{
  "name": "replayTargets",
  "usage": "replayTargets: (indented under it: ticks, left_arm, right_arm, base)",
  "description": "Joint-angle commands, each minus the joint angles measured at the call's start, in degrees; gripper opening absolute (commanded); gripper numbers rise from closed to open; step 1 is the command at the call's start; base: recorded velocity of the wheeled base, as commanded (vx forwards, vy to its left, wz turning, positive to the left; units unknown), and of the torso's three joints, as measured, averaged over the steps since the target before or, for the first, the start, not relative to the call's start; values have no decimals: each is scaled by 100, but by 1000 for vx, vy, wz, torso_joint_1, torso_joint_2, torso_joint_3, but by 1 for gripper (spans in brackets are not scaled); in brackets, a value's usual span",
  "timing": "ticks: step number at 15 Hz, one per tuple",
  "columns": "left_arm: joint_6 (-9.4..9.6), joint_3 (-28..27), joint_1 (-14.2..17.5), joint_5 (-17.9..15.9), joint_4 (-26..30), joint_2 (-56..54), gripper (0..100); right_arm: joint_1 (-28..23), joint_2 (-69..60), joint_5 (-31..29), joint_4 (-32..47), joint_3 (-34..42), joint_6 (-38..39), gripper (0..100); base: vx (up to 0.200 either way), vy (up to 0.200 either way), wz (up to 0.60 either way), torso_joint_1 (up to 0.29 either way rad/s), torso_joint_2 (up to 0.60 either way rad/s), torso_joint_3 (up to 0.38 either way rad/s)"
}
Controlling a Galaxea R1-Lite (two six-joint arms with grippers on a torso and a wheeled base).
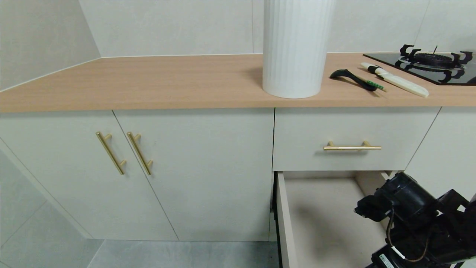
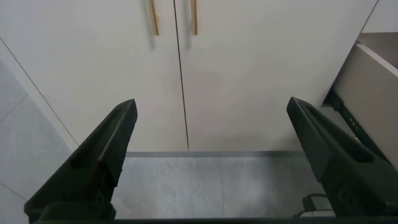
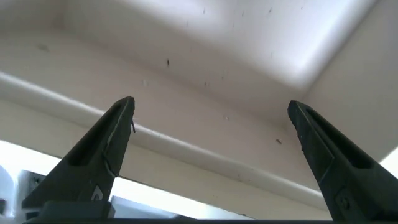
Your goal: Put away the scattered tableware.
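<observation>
With the drawer (image 1: 286, 216) open and the right pincer (image 3: 210, 102) and left pincer (image 2: 211, 102) both wide and empty, raise the right clear of the rim, then grip the spoon (image 1: 355, 79) by its handle on the bench (image 1: 167, 80).

Soft, even light falls from above. The white canister (image 1: 295, 48) throws a faint shadow leftward on the countertop (image 1: 167, 80), and the drawer handle (image 1: 352, 147) leaves a thin one beneath itself. The hob glass (image 1: 386, 61) mirrors its grate. The open drawer (image 1: 327, 208) holds a dim shadow on its floor. A pale surface glares before my right pincer (image 3: 211, 106). My left pincer (image 2: 211, 106) shows dark against bright doors (image 2: 249, 74).
</observation>
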Motion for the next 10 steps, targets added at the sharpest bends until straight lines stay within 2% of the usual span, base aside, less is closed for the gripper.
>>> replayTargets:
  ticks: [1, 3, 6, 9, 10]
  left_arm:
    - [-5, 0, 1, 1, -1, 5, 100]
    - [-5, 0, 1, 1, -1, 5, 100]
    - [3, 0, 1, 1, -1, 5, 100]
    - [3, 0, 1, 1, -1, 5, 100]
    - [-5, 0, 1, 1, -1, 5, 100]
  right_arm:
    - [-50, -445, -6, -10, -278, 252, 100]
    - [-103, -841, -6, -1, -515, 244, 100]
    - [-577, -1087, 82, -98, -1605, 94, 100]
    - [-700, -1113, 74, -318, -1763, 94, 100]
    - [-718, -1140, 65, -643, -1728, 103, 100]
  base:
    - [0, 0, 0, 0, 0, 0]
    - [0, 0, 0, 0, 0, 0]
    - [0, 0, 0, 0, 0, 0]
    - [0, 0, 0, 0, 0, 0]
    - [0, 0, 0, 0, 0, 0]
